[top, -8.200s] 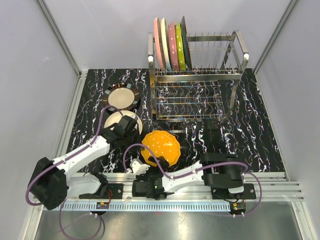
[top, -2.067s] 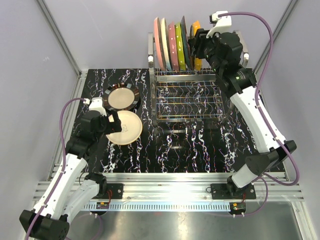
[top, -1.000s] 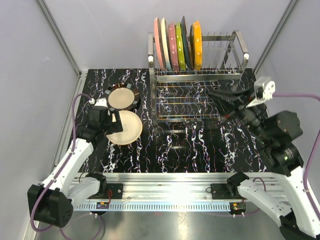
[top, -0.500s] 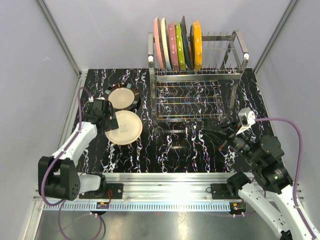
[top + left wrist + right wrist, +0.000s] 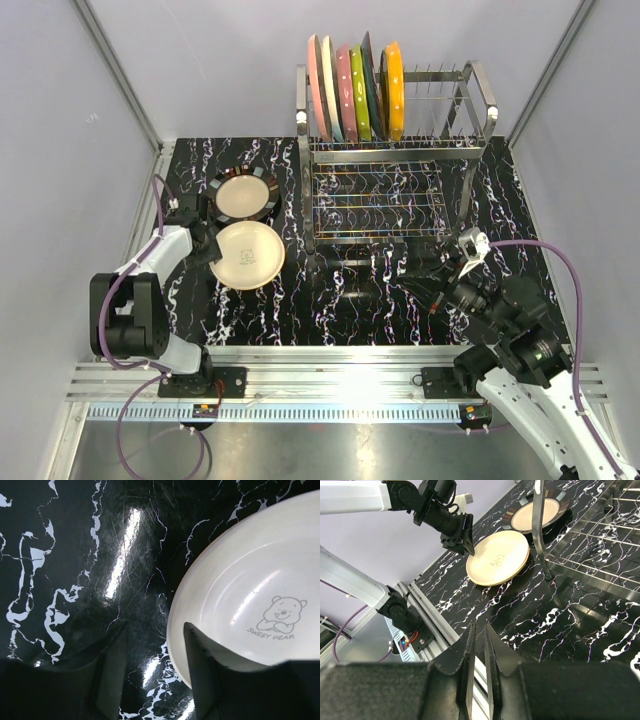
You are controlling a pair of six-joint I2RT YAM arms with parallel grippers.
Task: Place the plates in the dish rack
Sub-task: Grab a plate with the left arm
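Note:
Several plates stand upright in the dish rack (image 5: 400, 150), the orange one (image 5: 394, 77) rightmost. Two plates lie flat on the table: a black-rimmed plate (image 5: 244, 194) (image 5: 536, 515) and a cream plate (image 5: 247, 254) (image 5: 250, 605) (image 5: 497, 557) with a bear print. My left gripper (image 5: 207, 243) (image 5: 155, 627) is open at the cream plate's left rim. One finger is over the plate's inside, the other over the table outside it, with a gap still showing. My right gripper (image 5: 425, 283) (image 5: 479, 629) hangs shut and holds nothing, high in front of the rack.
The rack's lower wire tier (image 5: 375, 205) and its front-left leg (image 5: 538, 530) stand just right of the two flat plates. The aluminium base rail (image 5: 330, 365) runs along the near edge. Grey walls close in both sides.
My left gripper has slid down to the cream plate's left rim and its jaws have narrowed. My right arm has drawn back from the rack toward the near right, its fingers closing.

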